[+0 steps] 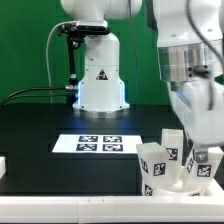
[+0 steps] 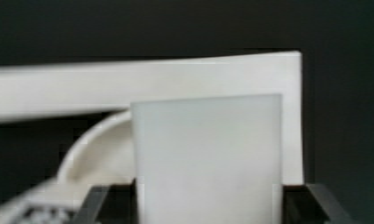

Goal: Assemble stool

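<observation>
The stool's parts cluster at the exterior view's lower right. Two white legs with black-and-white tags point(image 1: 154, 166) point(image 1: 173, 146) stand upright on what looks like the round seat point(image 1: 182, 184), and a further tagged piece point(image 1: 207, 161) shows beside them. My gripper point(image 1: 190, 135) comes down right over this cluster, blurred. In the wrist view my gripper point(image 2: 205, 205) is shut on a white stool leg point(image 2: 205, 145). The leg fills the gap between the dark fingers point(image 2: 109, 205). A curved white rim point(image 2: 91, 155), likely the seat, shows behind it.
The marker board point(image 1: 100, 143) lies flat mid-table in front of the robot base point(image 1: 100, 75). A white ledge point(image 1: 90, 208) runs along the table's front edge, with a white block point(image 1: 3, 165) at the exterior view's left. A straight white wall point(image 2: 148, 82) stands behind the held leg.
</observation>
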`<state>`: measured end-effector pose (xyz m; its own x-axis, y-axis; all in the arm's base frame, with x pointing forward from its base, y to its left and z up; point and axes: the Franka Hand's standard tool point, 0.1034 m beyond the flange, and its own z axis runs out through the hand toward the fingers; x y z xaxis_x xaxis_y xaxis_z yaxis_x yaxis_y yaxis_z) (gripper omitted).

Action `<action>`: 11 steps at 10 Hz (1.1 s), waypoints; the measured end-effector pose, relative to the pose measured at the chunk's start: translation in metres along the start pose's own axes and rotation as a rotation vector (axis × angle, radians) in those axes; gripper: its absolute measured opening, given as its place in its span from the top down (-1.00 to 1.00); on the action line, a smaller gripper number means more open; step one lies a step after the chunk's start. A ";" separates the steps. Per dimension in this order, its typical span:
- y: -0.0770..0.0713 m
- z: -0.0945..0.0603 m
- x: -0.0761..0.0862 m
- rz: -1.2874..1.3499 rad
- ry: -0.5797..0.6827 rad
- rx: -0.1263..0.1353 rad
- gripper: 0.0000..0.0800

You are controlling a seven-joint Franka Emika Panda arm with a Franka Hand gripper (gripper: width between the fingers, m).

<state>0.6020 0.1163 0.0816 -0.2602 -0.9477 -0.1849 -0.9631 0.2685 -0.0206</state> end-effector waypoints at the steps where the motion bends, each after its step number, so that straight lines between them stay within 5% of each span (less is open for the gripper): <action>1: -0.001 0.000 0.001 0.074 -0.011 0.003 0.16; 4: 0.000 0.003 0.002 0.189 -0.013 0.003 0.16; 6: 0.006 0.004 0.001 0.092 -0.003 -0.033 -0.43; 11: -0.003 -0.011 -0.012 -0.501 0.009 -0.057 -0.62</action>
<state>0.6068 0.1247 0.0943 0.2350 -0.9591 -0.1576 -0.9719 -0.2297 -0.0511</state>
